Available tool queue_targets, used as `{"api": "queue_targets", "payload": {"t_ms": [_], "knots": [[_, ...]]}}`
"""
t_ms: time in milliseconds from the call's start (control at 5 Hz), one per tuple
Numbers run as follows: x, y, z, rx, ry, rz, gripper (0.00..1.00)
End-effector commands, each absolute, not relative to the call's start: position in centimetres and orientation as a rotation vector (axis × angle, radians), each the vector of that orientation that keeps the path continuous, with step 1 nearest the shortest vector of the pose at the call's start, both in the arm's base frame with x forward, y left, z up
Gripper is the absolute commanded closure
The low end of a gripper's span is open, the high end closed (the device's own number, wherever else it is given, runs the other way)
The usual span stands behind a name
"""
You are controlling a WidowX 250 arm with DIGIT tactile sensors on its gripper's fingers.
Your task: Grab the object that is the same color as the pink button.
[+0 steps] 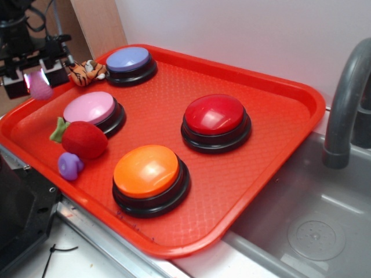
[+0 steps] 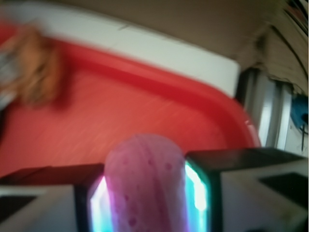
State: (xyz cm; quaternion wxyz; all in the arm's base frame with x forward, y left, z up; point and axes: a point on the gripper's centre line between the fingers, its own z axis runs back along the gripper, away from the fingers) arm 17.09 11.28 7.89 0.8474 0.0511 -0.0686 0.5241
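gripper (image 1: 36, 80) clamping pink ball (image 2: 145, 186) – prob. above tray (image 1: 272, 150)

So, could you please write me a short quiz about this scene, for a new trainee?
1. True or false: the gripper holds the pink ball.
2. Which sits nearest the pink button? A) orange button B) plush strawberry C) red button
3. Fill in: all four buttons stand on a red ____.

Key
1. True: the wrist view shows the pink ball pinched between the fingers.
2. B
3. tray
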Motion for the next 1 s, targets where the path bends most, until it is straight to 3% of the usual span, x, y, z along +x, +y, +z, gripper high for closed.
{"api": "queue_targets", "payload": {"t_ms": [0,200,400,800], "knots": [[18.8,5.2,14.2,0.027,-0.185,0.615,1.00],[18.7,2.6,15.6,-0.057,-0.119,0.373,1.00],[18.3,0.5,16.7,-0.032,-0.131,0.218,1.00],[18.3,-0.1,15.5,-0.013,-0.081,0.235,1.00]]}}
